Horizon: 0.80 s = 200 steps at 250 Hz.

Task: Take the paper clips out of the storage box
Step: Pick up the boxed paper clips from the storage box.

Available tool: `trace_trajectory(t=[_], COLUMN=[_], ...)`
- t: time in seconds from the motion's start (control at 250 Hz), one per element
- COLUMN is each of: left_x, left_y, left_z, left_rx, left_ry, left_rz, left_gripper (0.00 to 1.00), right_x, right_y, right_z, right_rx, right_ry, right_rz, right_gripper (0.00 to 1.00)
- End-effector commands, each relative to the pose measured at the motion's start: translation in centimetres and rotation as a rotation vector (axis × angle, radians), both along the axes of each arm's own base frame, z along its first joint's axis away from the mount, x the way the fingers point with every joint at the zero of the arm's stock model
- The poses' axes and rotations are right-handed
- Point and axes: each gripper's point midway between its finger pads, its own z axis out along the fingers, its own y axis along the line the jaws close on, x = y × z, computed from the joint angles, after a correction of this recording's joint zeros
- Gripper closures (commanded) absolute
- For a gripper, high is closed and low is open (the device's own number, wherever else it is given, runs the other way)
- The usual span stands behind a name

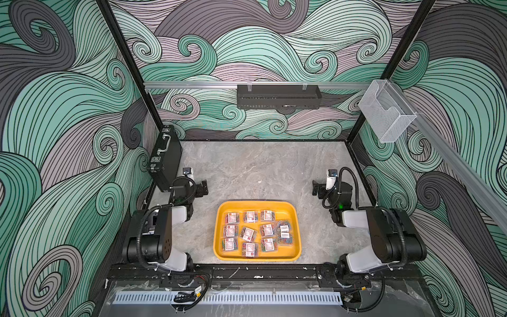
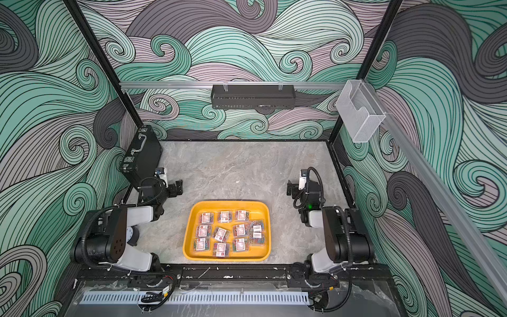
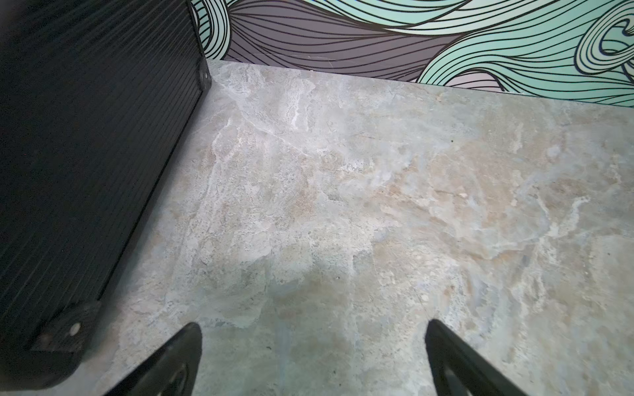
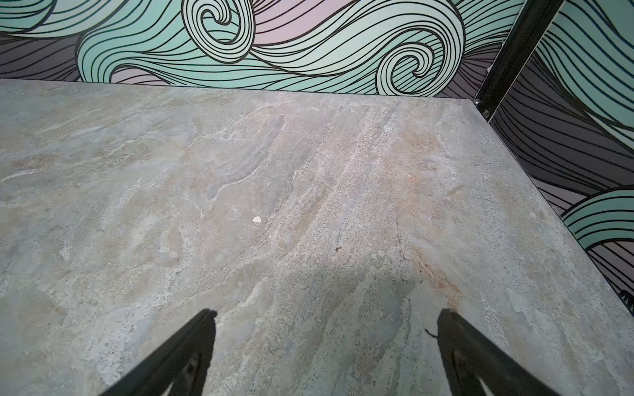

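Observation:
The yellow-orange storage box (image 1: 219,219) (image 2: 189,222) sits near the table's front edge in both top views. Several small clear boxes of paper clips (image 1: 248,234) (image 2: 221,234) with white-and-red labels lie flat inside it. My left gripper (image 1: 203,188) (image 2: 177,188) hangs open behind the box's left side, well apart from it. My right gripper (image 1: 317,189) (image 2: 291,188) hangs open behind its right side. In the wrist views, each of the left gripper (image 3: 314,329) and right gripper (image 4: 326,317) shows only bare stone between spread fingers.
A black briefcase (image 1: 164,157) (image 3: 85,154) leans against the left wall, close beside my left gripper. A black tray (image 1: 278,96) hangs on the back rail. A silver-white mesh holder (image 1: 384,112) is fixed to the right wall. Grey stone tabletop (image 1: 260,167) stretches behind the box.

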Motion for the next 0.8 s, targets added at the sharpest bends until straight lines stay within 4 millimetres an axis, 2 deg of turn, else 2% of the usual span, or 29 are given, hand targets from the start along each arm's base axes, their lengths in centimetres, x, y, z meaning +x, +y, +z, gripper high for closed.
trace_trajectory(t=[0.0,0.795], left_x=[0.79,0.79], left_y=[0.14,0.14], left_z=[0.64,0.57], left_rx=[0.001,0.004], left_ry=[-0.010,-0.006], left_rz=[0.008,0.009], left_gripper=[0.01,0.01], right_x=[0.47,0.43], right_y=[-0.15,-0.14], right_z=[0.56,0.60], right_rx=[0.012,0.010], right_ry=[-0.014,-0.015], right_rz=[-0.012,-0.011], right_gripper=[0.00,0.01])
